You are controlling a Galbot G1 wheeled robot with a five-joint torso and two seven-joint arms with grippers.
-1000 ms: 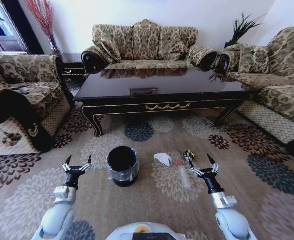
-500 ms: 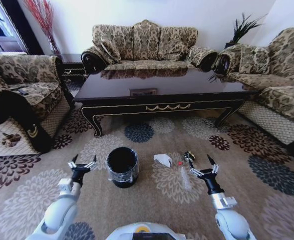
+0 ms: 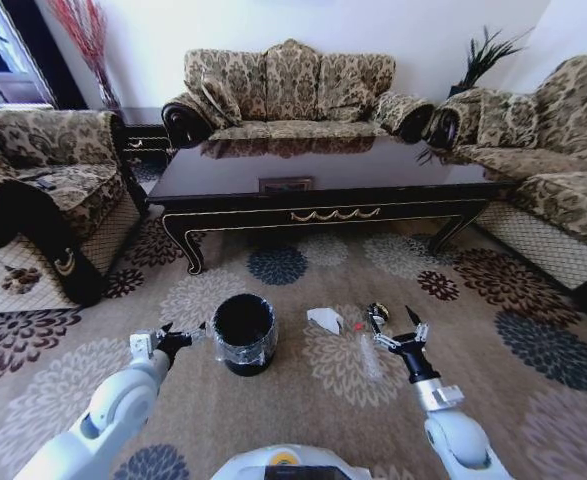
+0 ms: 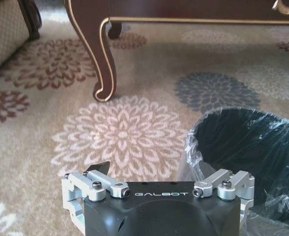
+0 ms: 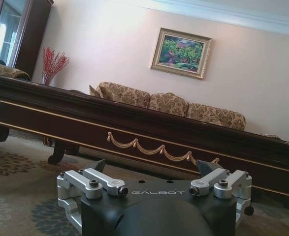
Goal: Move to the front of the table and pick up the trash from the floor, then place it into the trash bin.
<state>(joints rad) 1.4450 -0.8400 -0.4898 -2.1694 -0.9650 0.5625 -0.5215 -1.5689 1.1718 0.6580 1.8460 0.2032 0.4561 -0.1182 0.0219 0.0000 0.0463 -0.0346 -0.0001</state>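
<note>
- Head view: the glossy dark table (image 3: 323,175) with its gold scrollwork stands on a flowered carpet (image 3: 63,390) among patterned sofas. The round black trash bin (image 3: 244,332) sits on the carpet before it; just to its right lie crumpled white paper (image 3: 325,319), a clear bottle (image 3: 365,350) and a shiny round bit (image 3: 377,311). The left gripper (image 3: 181,336) hovers beside the bin, the right gripper (image 3: 394,327) over the bottle — fingers spread.
- Left wrist view: the bin's crinkled liner (image 4: 196,164) sits near a curved table leg (image 4: 102,54); the fingers stand apart.
- Right wrist view: the open fingers face the table's apron (image 5: 149,142), a framed painting (image 5: 181,52) on the pale wall.
</note>
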